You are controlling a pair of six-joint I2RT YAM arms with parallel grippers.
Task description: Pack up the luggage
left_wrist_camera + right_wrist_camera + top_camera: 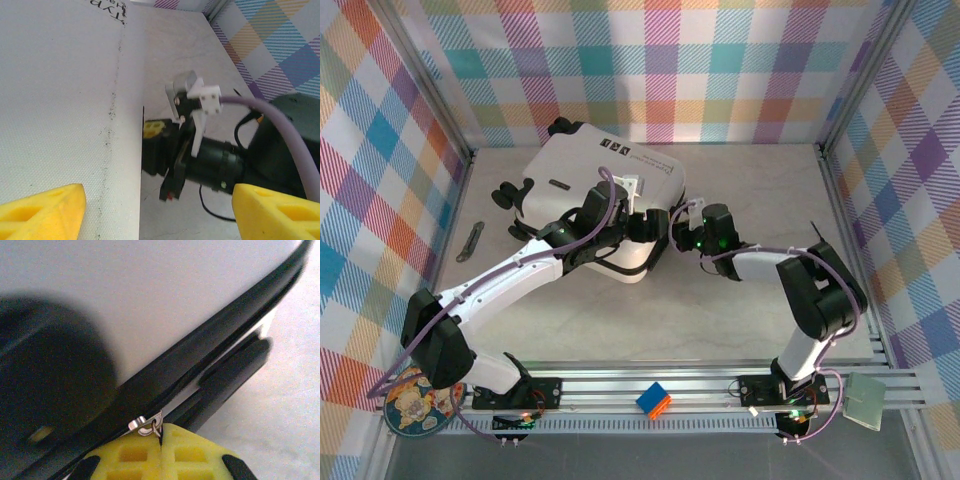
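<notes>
Yellow fingertips point(125, 456) of the right gripper point(161, 450) are pressed together, pinching the small metal zipper pull point(148, 426) on the black zipper seam point(200, 365) of the luggage point(150, 285). The left gripper point(160, 212) hangs with its foam pads spread wide and nothing between them. It sits over the edge of the white shell, with the right arm's black wrist just beyond.

From above, the grey table point(750, 320) carries the luggage toward its back left. The luggage lies flat and closed, with black wheels point(510, 195) at its left end. Both grippers meet at its near right corner.

A round patterned plate point(415, 408) sits by the left arm's base, and a pale green square pad point(868, 400) lies at the near right. A blue and orange cube point(654, 400) rests on the rail between the bases. Left of the luggage lies a slim dark object point(472, 242), too small to identify.
</notes>
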